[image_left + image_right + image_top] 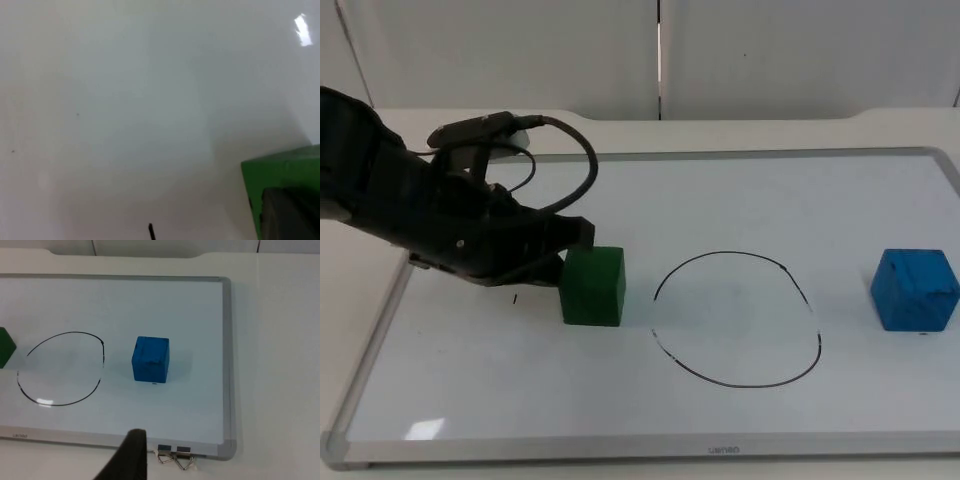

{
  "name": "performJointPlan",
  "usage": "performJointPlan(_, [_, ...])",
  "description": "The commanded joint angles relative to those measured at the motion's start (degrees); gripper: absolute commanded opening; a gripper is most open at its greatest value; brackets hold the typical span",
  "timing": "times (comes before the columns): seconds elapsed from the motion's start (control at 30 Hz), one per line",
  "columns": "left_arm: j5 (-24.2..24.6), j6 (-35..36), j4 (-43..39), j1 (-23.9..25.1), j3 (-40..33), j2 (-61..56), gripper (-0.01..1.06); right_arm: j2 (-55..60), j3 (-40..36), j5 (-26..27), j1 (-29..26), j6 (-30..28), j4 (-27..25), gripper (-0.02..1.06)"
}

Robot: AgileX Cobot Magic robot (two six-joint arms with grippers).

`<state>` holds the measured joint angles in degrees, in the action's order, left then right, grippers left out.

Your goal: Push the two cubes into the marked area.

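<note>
Green cube point(593, 287) touching left gripper point(565, 250); blue cube point(915, 289) outside drawn circle point(737, 318).

You are looking at a lab or test bench: a white table point(740, 130) ending at a grey partition wall point(800, 50), bearing a whiteboard point(720, 200) with a hand-drawn circle point(665, 275) and binder clips point(175, 456) on its frame.

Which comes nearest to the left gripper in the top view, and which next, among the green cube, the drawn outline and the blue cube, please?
From the left gripper, at the board's left:
1. Green cube, right against the gripper, just left of the outline.
2. Drawn outline, mid-board, its near edge just past the green cube.
3. Blue cube, far right, beyond the outline.
</note>
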<state>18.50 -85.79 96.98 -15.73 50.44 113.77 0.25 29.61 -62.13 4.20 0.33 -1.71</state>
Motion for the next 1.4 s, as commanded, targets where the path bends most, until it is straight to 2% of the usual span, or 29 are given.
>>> performJointPlan(0.0, [0.6,-0.4,1.1,-1.0,0.2,0.1,0.00,-0.2,-0.1,0.4,-0.5,0.0,0.0,1.05])
performJointPlan(0.77, [0.2,-0.4,2.8,-5.0,0.2,0.1,0.00,-0.2,-0.1,0.4,-0.5,0.0,0.0,1.05])
performJointPlan(1.23, [0.2,-0.4,0.9,-5.0,0.2,0.1,0.00,-0.2,-0.1,0.4,-0.5,0.0,0.0,1.05])
performJointPlan(1.37, [2.0,-0.4,0.2,-5.0,0.1,0.1,0.00,-0.2,-0.1,0.4,-0.5,0.0,0.0,1.05])
